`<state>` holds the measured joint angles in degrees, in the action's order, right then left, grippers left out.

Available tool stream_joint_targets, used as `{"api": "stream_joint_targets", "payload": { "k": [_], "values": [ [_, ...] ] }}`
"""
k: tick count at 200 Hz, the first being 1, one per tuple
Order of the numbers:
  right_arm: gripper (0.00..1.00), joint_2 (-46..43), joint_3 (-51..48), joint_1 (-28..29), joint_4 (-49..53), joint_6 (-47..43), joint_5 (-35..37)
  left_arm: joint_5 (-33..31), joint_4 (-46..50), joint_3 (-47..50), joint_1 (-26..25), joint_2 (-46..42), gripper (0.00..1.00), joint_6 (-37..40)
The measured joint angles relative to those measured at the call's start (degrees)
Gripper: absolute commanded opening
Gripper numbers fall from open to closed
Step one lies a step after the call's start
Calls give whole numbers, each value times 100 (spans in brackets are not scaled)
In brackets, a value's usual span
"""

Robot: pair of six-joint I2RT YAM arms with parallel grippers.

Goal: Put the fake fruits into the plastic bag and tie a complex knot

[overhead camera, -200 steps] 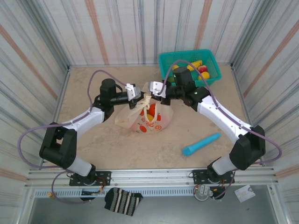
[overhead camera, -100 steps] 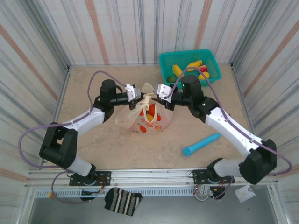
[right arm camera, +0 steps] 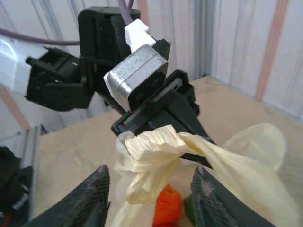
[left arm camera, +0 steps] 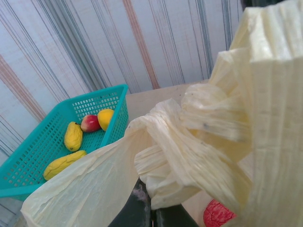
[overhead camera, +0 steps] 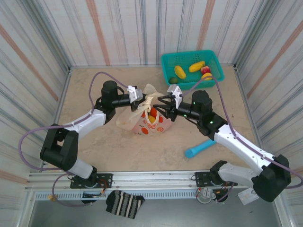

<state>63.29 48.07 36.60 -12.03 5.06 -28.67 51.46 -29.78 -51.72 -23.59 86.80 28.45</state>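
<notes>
Over on the left, the left claw (overhead camera: 140, 97) is clenched on the twisted handles of the thin cream plastic bag (overhead camera: 150, 124) printed with red-orange citrus slices. The bag sits near the middle of the beige, marbled worktop (overhead camera: 102, 151). From overhead you catch red and yellow glossy fake fruits (overhead camera: 152, 113) through its mouth.

The left wrist camera gives the handles up close: pleated plastic drawn into a lumpy knot, with a loose flap trailing down to the left.

The right wrist camera looks back at that left claw head-on, its black fingers (right arm camera: 182, 118) pinched on the bunched plastic just above the knot. Low in that view an orange fruit (right arm camera: 168, 208) peeps from the bag, with something dark green touching its right side.

The right claw (overhead camera: 164, 103) is released, its two fingers spread wide. They stand either side of the crumpled handles, and I cannot tell whether they brush the plastic.

Further right, at the back corner, stands the teal mesh plastic basket (overhead camera: 189, 54). The left wrist camera picks out a yellow mango (left arm camera: 73, 136), a red apple (left arm camera: 90, 123), a yellow-orange round (left arm camera: 105, 118) and a yellow banana (left arm camera: 64, 163) inside it. The overhead view adds a dark green piece (overhead camera: 173, 80) at the near-left corner.

A blue cylindrical stick (overhead camera: 203, 147) lies flat on the worktop, well apart from the bag and under the right arm.
</notes>
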Motion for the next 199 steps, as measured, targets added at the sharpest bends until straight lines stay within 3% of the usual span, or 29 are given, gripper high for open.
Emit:
{"api": "stream_joint_targets", "payload": {
  "k": [54,86,149,192,199],
  "values": [
    [52,439,-118,245,-352,859,-162,-9,109,0,0,0,0,26],
    [46,695,-116,310,-393,953,-138,-11,144,0,0,0,0,85],
    [28,938,-20,330,-424,951,39,-9,166,0,0,0,0,131],
    [0,1062,48,330,-452,970,83,-15,170,0,0,-2,0,133],
    [0,1062,48,330,-446,966,83,-26,170,0,0,-2,0,133]
  ]
}}
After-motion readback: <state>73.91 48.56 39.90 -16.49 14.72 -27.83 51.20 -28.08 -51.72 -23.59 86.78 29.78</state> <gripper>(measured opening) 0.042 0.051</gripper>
